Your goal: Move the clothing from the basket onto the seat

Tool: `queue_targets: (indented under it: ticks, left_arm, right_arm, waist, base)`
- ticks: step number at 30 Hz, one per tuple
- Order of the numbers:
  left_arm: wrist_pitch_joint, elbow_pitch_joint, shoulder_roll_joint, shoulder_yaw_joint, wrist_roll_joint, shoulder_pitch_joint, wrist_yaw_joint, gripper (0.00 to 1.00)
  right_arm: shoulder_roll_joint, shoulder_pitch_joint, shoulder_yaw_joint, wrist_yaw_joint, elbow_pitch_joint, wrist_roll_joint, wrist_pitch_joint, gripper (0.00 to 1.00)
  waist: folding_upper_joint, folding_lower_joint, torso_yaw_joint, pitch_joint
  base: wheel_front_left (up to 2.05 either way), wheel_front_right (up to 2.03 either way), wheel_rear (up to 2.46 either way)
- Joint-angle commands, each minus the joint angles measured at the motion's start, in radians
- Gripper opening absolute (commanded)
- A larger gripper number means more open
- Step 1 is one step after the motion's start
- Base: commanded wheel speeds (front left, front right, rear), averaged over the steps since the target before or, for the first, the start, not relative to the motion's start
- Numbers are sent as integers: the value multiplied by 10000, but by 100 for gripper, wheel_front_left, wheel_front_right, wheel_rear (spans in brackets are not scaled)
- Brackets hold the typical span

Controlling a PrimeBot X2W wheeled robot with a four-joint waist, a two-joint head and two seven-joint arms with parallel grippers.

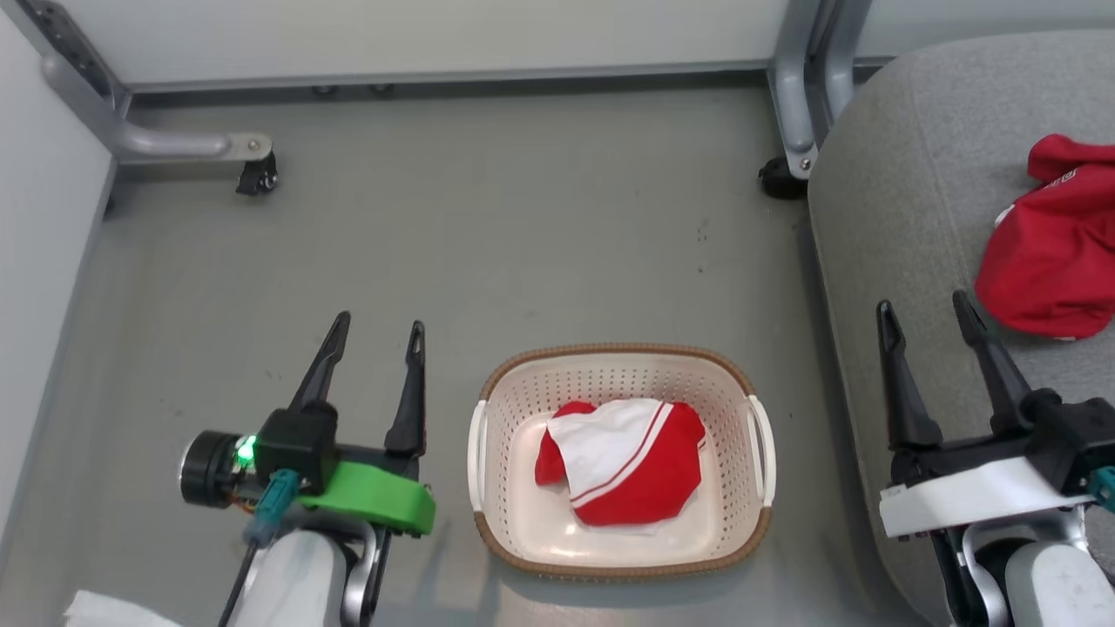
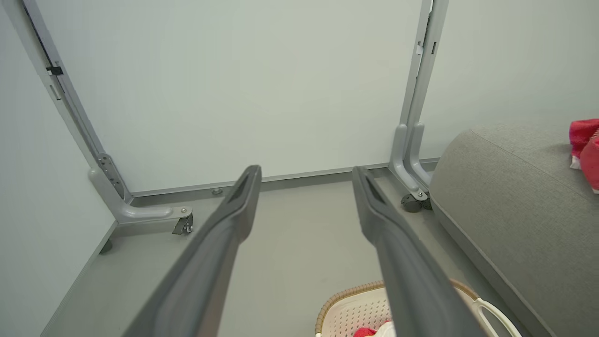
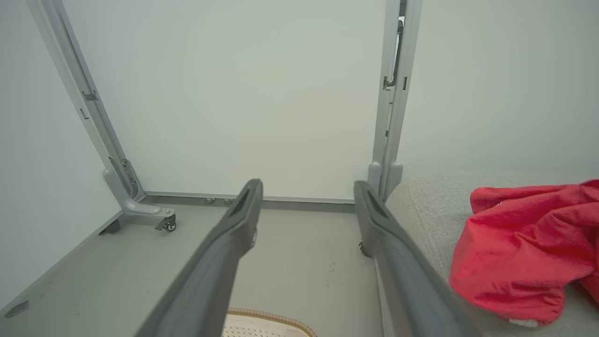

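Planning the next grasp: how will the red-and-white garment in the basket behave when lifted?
Probably floppy: the garment lies crumpled in folds, so it should drape from a pinch. Likely light: thin fabric, loose in the basket.

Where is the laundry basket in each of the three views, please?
Head view: the basket stands on the floor at the bottom centre, with one garment inside.
Left wrist view: part of its rim and wall shows at the bottom edge, right of centre.
Right wrist view: a sliver of it shows at the bottom edge, left of centre.
Shared landmark: the red garment lying on the seat, to the right of the basket in every view.
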Motion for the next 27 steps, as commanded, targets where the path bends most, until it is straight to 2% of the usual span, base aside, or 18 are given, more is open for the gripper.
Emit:
queue_targets:
  ticks: [1,14,27]
  left_arm:
    - [-30,193,-4,-238,89,-532,85,100]
    - [-16,2550,3,-3418,-855,-3664,724,100]
    - [-14,5651,8,-6376,-1853,-6136,739,100]
  right_arm:
    - [-101,-315,2,-3,-155,29,1,100]
    - [-538,-2067,315,-3,-749,279,-329,100]
    - [-524,-3215,662,-3,-611,495,-932,100]
  waist:
    - [0,0,67,1265]
    - [0,0,-524,4355]
    - [0,0,-1503,6391]
  base:
    - [0,0,0]
    - [0,0,0]
    - [0,0,0]
